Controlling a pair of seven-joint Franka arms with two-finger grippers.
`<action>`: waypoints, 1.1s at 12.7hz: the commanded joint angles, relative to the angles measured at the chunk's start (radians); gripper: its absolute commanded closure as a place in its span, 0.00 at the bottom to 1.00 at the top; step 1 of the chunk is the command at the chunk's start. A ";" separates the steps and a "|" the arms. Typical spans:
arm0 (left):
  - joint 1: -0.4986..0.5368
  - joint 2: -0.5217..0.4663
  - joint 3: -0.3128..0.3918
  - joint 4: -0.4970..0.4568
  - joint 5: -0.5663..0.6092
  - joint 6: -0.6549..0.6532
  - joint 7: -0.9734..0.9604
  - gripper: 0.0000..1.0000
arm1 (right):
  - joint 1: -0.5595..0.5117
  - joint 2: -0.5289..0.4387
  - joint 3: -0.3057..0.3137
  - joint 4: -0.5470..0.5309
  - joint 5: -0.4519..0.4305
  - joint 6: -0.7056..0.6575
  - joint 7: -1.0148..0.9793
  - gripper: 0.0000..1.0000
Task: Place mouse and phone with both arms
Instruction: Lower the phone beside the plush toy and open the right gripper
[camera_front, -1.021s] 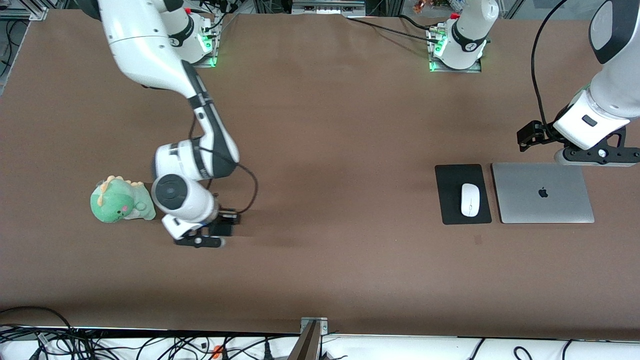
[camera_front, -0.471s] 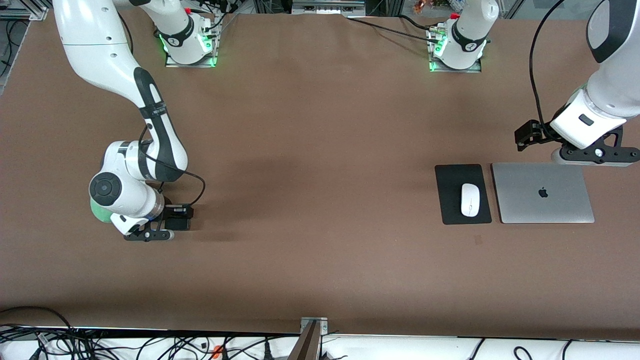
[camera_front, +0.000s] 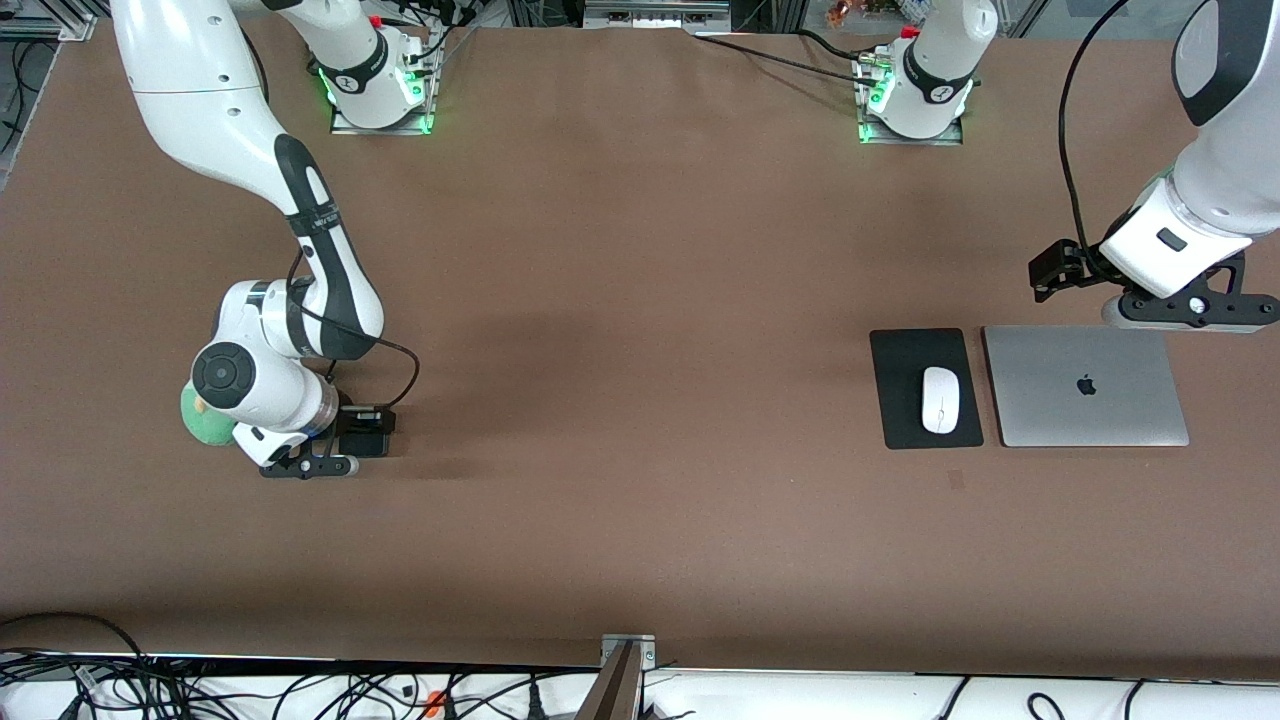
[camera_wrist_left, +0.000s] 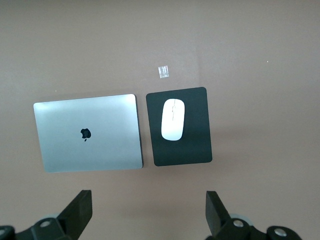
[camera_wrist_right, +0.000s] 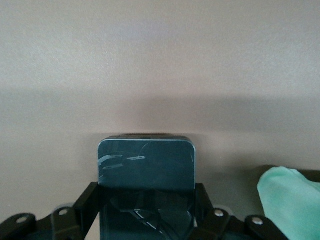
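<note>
The right hand (camera_front: 318, 462) is gripping the black phone (camera_wrist_right: 146, 165) low over the worktop (camera_front: 640, 400) beside a green plush toy (camera_front: 200, 420), seemingly about to lower and release it, while the left hand (camera_wrist_left: 147, 222) is waiting open above the laptop (camera_front: 1085, 386), with the white mouse (camera_front: 940, 399) resting on its mouse pad (camera_front: 925, 345).

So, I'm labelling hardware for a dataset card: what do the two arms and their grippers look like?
Both arms, right arm and left arm, have glossy white shells with dark grey joint bands. Each ends in a black two-finger gripper, the right gripper and left gripper, with a black cable looping along the wrist. Their bases glow green.
</note>
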 joint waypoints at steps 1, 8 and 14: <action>-0.005 -0.013 0.001 0.006 -0.005 -0.022 0.000 0.00 | -0.005 -0.018 0.005 -0.043 0.019 0.041 -0.018 0.00; -0.005 -0.013 0.001 0.007 -0.005 -0.022 0.000 0.00 | 0.012 -0.119 0.005 0.086 0.011 -0.114 -0.009 0.00; -0.006 -0.010 0.000 0.009 -0.019 -0.022 0.002 0.00 | 0.004 -0.378 0.001 0.223 0.011 -0.510 0.049 0.00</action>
